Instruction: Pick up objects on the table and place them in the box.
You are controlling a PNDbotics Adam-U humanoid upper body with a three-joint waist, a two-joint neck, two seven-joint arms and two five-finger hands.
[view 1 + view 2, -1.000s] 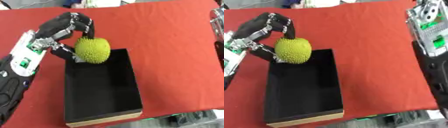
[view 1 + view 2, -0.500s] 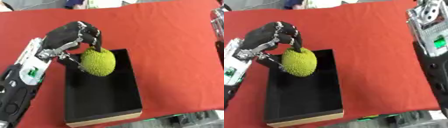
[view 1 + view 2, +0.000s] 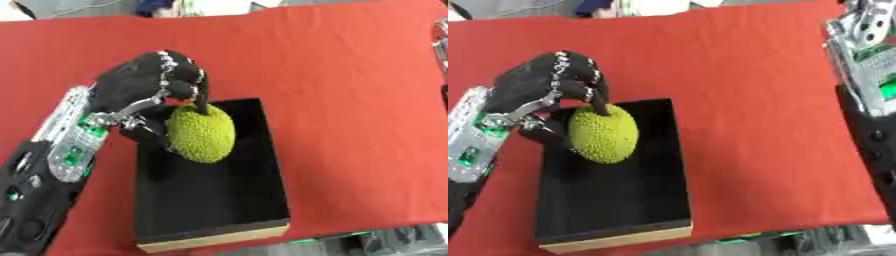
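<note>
The left hand [image 3: 144,92] curls its fingers round a bumpy yellow-green fruit [image 3: 201,132], pinching it so it hangs over the far end of the black box [image 3: 214,200], toward 12 o'clock. The fruit hides part of the thumb. At 3 o'clock, only the right forearm [image 3: 868,75] shows; its hand is cut off. Red cloth [image 3: 350,100] covers the table.

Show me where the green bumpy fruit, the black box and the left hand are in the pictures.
green bumpy fruit [image 3: 203,134]: left eye view, middle of its bumpy skin.
black box [image 3: 214,200]: left eye view, bare dark floor inside.
left hand [image 3: 140,86]: left eye view, back of the hand, fingers curled on the fruit.
</note>
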